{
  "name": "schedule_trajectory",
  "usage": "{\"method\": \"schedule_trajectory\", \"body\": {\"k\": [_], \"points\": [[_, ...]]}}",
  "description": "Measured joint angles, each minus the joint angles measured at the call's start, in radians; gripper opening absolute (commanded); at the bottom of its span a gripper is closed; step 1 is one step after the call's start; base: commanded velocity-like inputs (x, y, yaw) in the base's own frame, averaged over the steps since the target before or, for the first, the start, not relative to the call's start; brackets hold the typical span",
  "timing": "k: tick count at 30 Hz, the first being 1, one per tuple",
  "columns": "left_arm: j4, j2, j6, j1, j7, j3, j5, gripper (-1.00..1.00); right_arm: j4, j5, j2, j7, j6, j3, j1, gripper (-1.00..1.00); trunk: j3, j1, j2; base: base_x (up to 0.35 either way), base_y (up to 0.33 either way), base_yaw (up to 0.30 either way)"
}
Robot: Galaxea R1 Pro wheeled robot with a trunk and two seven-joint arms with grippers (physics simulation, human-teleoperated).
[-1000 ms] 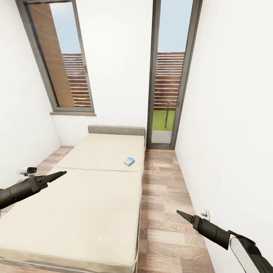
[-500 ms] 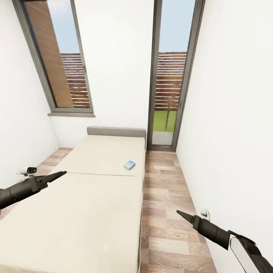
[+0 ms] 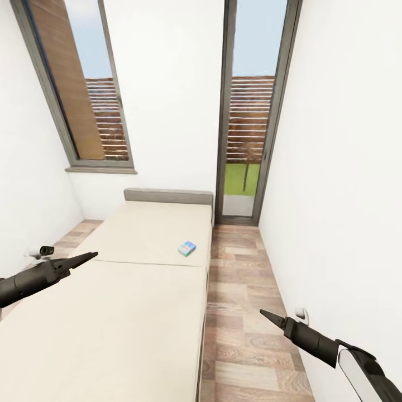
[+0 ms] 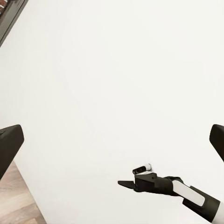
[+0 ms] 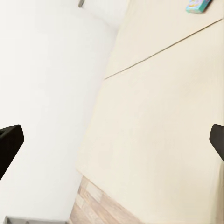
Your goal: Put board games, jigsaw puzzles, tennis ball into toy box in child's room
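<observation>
From the head view, the bed with its plain cream cover runs away from the robot toward the far white wall, its grey padded headboard below and to the right of a grey-framed window; a small blue board game lies flat on the cover near the bed's right edge, a little short of the headboard and well apart from both arms; a tall glazed door stands to the right of the headboard, with wood-plank floor running between the bed and the right wall; the left claw hangs over the bed's left side, its tips drawn to a point from this angle and nothing in its grip; the right claw hangs over the floor beside the bed, likewise tapering to a point and empty; the arm's small white wrist camera sits just behind it.

In the left wrist view, the two dark fingertips stand far apart at the picture's edges, so the left claw is wide open and holds nothing; between them lies bare white wall, and the right arm shows beyond.

In the right wrist view, the fingertips likewise stand wide apart with nothing between them; beyond lie the cream cover, the board game at the picture's edge, and a strip of floor.
</observation>
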Motion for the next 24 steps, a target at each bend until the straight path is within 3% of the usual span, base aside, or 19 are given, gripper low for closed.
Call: {"method": "schedule_trajectory", "body": {"k": [24], "points": [[0.0,0.0,0.0,0.0,0.0,0.0,0.0,1.0,-0.001,0.001,0.005,0.0,-0.002,0.001,0.0,1.0,0.0,0.0,0.0,-0.026,-0.032,0.063]]}}
